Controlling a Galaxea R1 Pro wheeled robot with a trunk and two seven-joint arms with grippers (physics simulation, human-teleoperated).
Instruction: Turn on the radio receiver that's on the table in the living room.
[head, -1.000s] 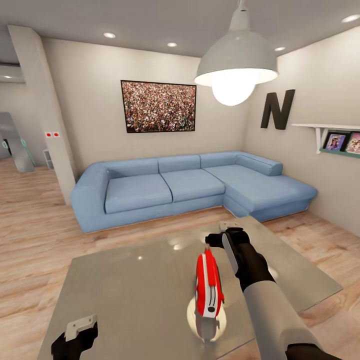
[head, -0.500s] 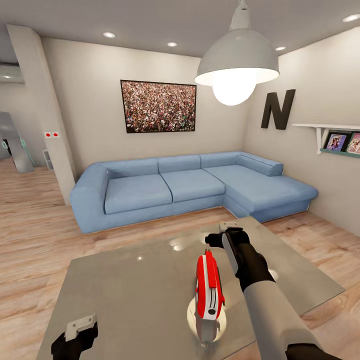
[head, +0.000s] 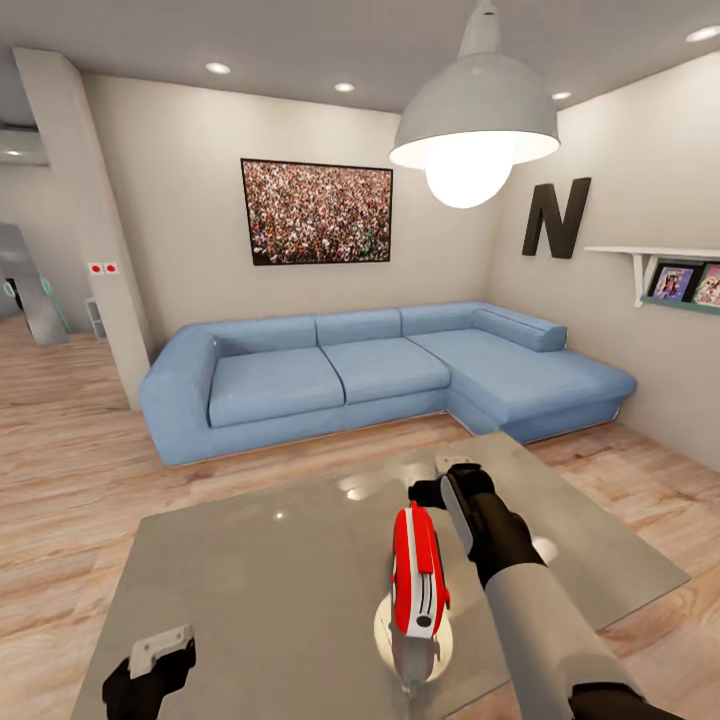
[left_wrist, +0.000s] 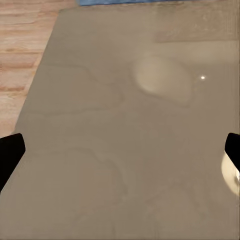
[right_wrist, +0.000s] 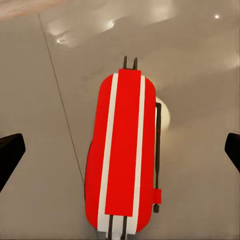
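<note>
Left gripper (head: 160, 652) sits at about 7 o'clock in the head view, low over the near corner of the table (head: 250, 560). Its black wrist is topped by a pale grey plate. In the left wrist view the two dark fingertips (left_wrist: 10, 155) stand far apart at the frame edges with bare glossy tabletop between them: wide open, holding nothing.

Radio receiver (head: 417, 575) at about 5 o'clock in the head view, standing on edge on the table, red with a white stripe, thin side toward the camera. A bright lamp reflection lies on the tabletop beneath it. In the right wrist view the radio receiver (right_wrist: 122, 155) is seen along its narrow edge: red band, two white stripes, thin dark wire handle running beside it.

Right gripper (head: 452, 488) just beyond the radio's far end, toward 4 o'clock. The right arm enters from the lower right corner: grey forearm, then black wrist, reaching forward and slightly leftward over the table. In the right wrist view its fingertips (right_wrist: 11, 152) stand at opposite edges, well clear of the radio on both sides: wide open, gripping nothing. Contact with the radio: none seen.

Background: blue corner sofa across the middle; at 12 to 2 o'clock, white pendant lamp (head: 473, 110), black letter N (head: 555, 218) on the beige wall.
</note>
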